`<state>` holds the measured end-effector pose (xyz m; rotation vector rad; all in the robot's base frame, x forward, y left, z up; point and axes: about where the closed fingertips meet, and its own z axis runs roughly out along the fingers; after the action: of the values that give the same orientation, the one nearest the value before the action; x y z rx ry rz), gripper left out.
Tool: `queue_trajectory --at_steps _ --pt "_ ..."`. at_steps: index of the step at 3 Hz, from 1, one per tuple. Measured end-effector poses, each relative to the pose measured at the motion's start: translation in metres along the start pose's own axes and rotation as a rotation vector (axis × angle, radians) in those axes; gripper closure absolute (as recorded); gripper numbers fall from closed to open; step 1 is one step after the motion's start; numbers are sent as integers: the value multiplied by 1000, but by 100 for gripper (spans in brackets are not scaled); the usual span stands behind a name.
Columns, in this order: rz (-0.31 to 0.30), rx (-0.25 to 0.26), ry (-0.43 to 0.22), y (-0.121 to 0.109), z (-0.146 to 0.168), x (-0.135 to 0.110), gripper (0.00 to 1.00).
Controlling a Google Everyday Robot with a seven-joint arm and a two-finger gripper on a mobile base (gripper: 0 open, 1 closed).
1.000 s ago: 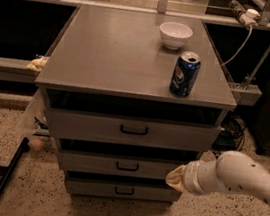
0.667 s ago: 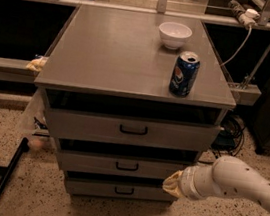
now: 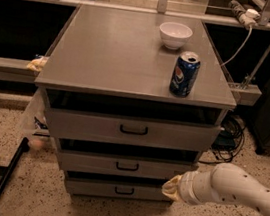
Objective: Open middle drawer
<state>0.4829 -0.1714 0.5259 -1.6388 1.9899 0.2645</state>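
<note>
Gripper (image 3: 171, 187): yellowish tip, low at the right end of the drawer stack, over the seam between the middle and bottom fronts. Open or closed: cannot tell. Nothing seen held.

Against a second ago: dropped a little and edged left, from level with the middle front's right end to just under it. White arm (image 3: 234, 188) lower too, reaching in from the right edge. No shift in any drawer front, same stagger as before. Read as approach only, with the pull not yet begun.

Middle drawer (image 3: 91, 162): second of three grey fronts, not drawn out, dark gap above. Black bar handle (image 3: 127, 166) at the centre of that front, left of the gripper and slightly higher, well apart, untouched. Likely needed next: travel left along the front and a touch upward to meet the handle.

Further out: top drawer (image 3: 87, 123) above, bottom drawer (image 3: 93, 187) below. On the cabinet top (image 3: 113, 51), a blue can (image 3: 184, 74) and a white bowl (image 3: 175, 34), both far from the work.
</note>
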Motion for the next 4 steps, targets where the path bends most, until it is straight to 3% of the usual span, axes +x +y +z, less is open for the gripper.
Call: queue_trajectory --at_steps 3,4 --pt "-16 62 -115 0 37 7 22" --pt "-20 72 -156 -8 51 6 9"
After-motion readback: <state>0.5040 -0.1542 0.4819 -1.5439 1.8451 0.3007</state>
